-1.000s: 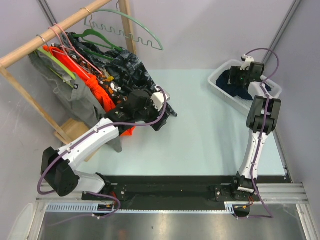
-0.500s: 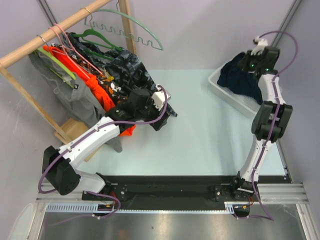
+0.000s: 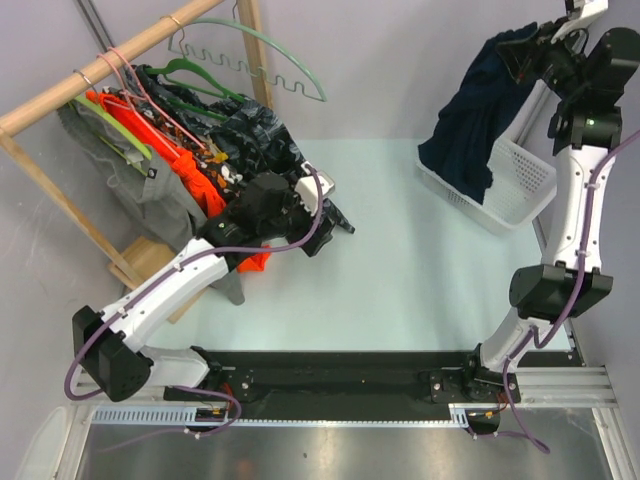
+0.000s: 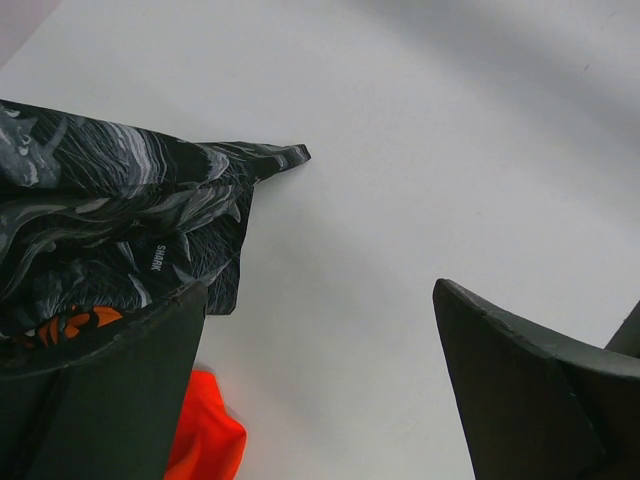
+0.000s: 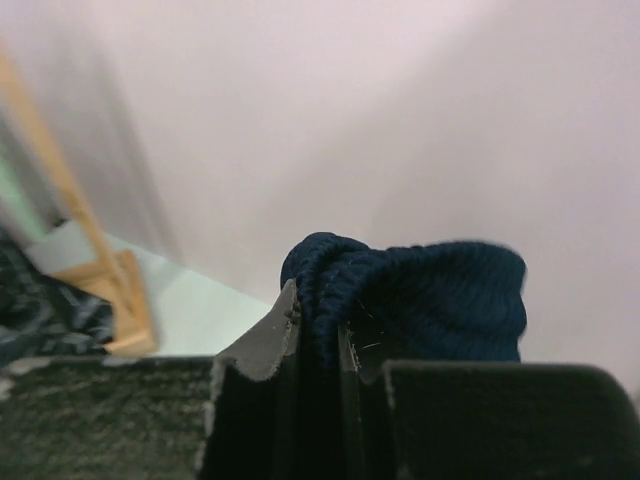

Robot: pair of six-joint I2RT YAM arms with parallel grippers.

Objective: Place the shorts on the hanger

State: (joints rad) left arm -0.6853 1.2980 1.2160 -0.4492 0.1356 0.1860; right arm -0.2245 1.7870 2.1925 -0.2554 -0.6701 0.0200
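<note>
The right arm is stretched up high at the far right corner, and its right gripper (image 3: 527,52) is clamped tight on the plain dark navy cloth shorts (image 3: 470,125). Its wrist camera shows a bunched roll of ribbed navy fabric squeezed between the two dark fingers (image 5: 255,345), bulging out just above their tips. From that pinch the shorts hang down and to the left as one long, loose drape. Their lower edge dangles over the left side of the white slatted plastic basket (image 3: 520,185) standing at the right of the pale green table (image 3: 420,270). Whether the hem touches the basket I cannot tell.

The large, thin, pale mint hanger with the wavy bottom bar (image 3: 270,65) hangs by its wire hook from the slanting wooden rail (image 3: 110,60) at the far left, well apart from the shorts and from the hand holding them.

The left gripper (image 4: 320,390) hovers well above the table just beside the clothes on the rail, its fingers spread wide with only bare tabletop between them. A corner of the black-and-grey patterned garment (image 4: 110,220) and a bit of bright orange cloth (image 4: 205,435) lie by its left finger.
</note>
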